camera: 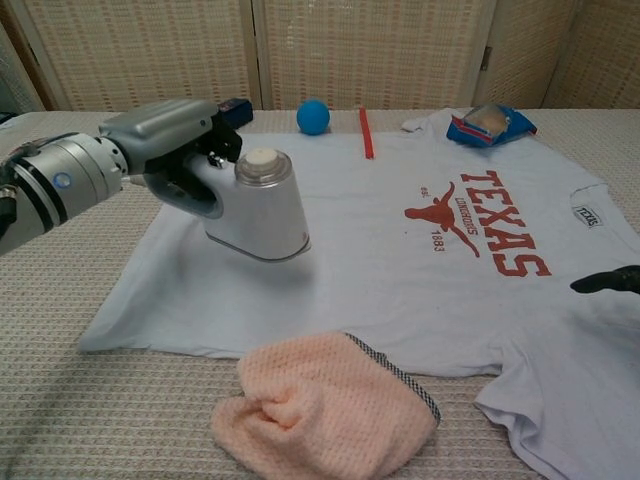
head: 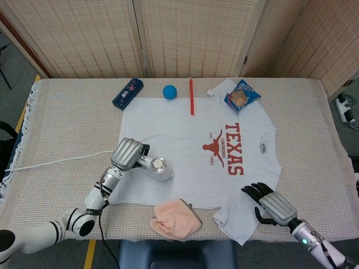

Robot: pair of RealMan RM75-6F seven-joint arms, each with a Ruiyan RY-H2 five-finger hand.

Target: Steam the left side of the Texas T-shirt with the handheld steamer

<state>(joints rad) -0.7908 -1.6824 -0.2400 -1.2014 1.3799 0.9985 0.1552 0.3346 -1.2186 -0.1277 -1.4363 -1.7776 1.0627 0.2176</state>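
We see the left robot hand (head: 128, 152) wrapped around the handle of the handheld steamer (head: 157, 167), so its fingers are closed on the tool, and the steamer head hangs just above the Texas T-shirt (head: 185, 145). The shirt lies flat on the surface (head: 67, 117), and the steamer is over its blank part, at about 9 o'clock from the red TEXAS print (head: 233, 148). We judge that the steaming step is in hand: the tool is already over the correct side, and the next move calls for slow passes across this blank area, with the head kept low and level and inside the shirt edge. The right robot hand (head: 269, 203) is at 5 o'clock of the shirt, near the lower sleeve; its fingers are apart and we see nothing in it. For open room, the blank cloth toward 12 o'clock is free until the blue ball (head: 170, 91), the red pen (head: 191, 96) and the dark blue case (head: 128, 93), which lie at the far edge. Toward 6 o'clock the pink towel (head: 175, 218) covers the near hem, so a pass there could catch it. The white cord (head: 50, 161) runs off toward 9 o'clock over the surface, and it may drag if the left arm reaches far. The snack bag (head: 242, 96) at 1 o'clock is well apart.
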